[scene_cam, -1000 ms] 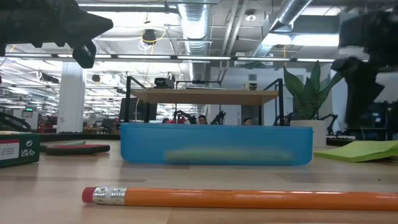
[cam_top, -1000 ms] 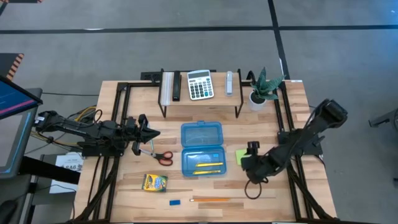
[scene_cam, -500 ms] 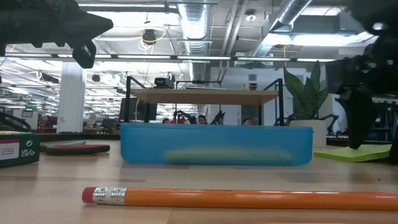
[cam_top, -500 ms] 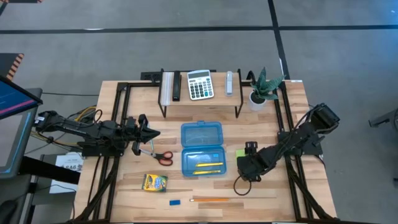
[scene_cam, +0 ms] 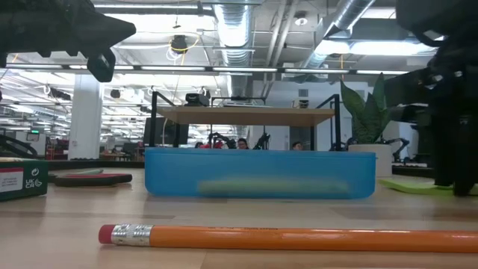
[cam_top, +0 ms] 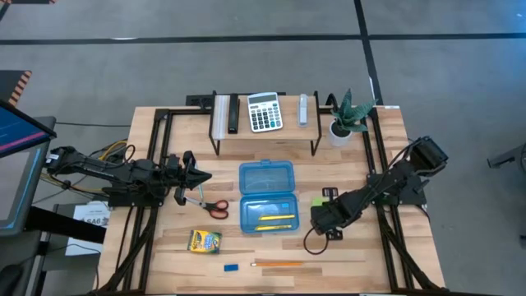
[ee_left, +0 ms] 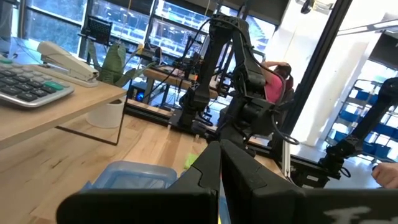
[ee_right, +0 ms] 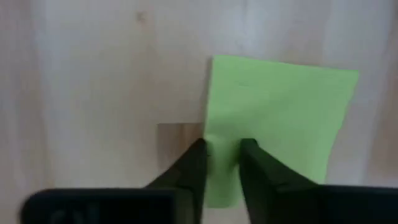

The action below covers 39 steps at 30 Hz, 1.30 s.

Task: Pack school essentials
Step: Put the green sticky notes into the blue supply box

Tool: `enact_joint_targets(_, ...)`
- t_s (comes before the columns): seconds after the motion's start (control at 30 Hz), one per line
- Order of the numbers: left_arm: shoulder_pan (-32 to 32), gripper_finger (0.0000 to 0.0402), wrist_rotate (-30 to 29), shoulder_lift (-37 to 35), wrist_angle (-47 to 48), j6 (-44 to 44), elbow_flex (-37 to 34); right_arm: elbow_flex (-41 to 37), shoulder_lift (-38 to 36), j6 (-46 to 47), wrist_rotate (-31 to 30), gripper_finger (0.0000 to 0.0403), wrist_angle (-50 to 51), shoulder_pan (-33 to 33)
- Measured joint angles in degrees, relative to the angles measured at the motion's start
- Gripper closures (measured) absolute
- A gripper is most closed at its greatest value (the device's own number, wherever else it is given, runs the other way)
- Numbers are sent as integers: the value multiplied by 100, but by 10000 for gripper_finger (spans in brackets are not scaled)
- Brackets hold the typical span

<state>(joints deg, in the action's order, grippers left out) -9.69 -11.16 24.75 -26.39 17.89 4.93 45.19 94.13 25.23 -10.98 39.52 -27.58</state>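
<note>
The green sticky notes point(ee_right: 273, 118) lie flat on the table point(cam_top: 362, 263) just right of the blue case point(cam_top: 266, 197), and the right gripper point(ee_right: 222, 163) is down on them. In the right wrist view its two fingers point(ee_right: 189, 171) stand close together with an edge of the green pad between them, so the pad looks pinched, though I cannot tell whether the pinch is firm yet (the pad still rests on the wood, not lifted). Gripping the near edge makes sense: a flat pad gives no other purchase.

The blue case sits open at mid-table, with yellow pencils point(cam_top: 275, 219) already lying in its front half, so it serves as the place to pack into. Still out on the table are the red-handled scissors point(cam_top: 215, 208) to the case's left, the yellow crayon box point(cam_top: 205, 240) nearer the front, the small blue eraser point(cam_top: 231, 266) and an orange pencil point(cam_top: 278, 264) at the front edge.

The left gripper point(cam_top: 191, 173) hovers above the table's left side near the scissors, its fingers pressed together and empty, apparently waiting. The grey calculator point(cam_top: 264, 112) stays on the rear shelf point(cam_top: 296, 131).
</note>
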Motion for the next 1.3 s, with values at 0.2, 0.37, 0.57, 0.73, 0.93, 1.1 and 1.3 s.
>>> enact_joint_targets(0.2,0,401,0,2,-2,0,0,195,-39,-28,2,380,76,-45)
enact_joint_targets(0.37,0,401,1,2,-2,-2,0,309,-88,-26,35,397,166,-39)
enact_joint_targets(0.57,0,401,2,0,-2,-2,0,477,-92,-24,-95,401,262,-41)
enact_joint_targets(0.73,0,401,2,2,-2,-2,0,788,-101,-23,-285,401,584,-54)
enact_joint_targets(0.93,0,401,2,2,-4,-4,0,1409,-110,-22,-603,402,1136,-134)
enact_joint_targets(1.1,0,401,2,0,-2,-6,0,1947,-114,-67,-924,402,1260,-262)
enact_joint_targets(1.3,0,401,2,1,-3,-7,0,2408,-106,-432,-1185,402,996,-297)
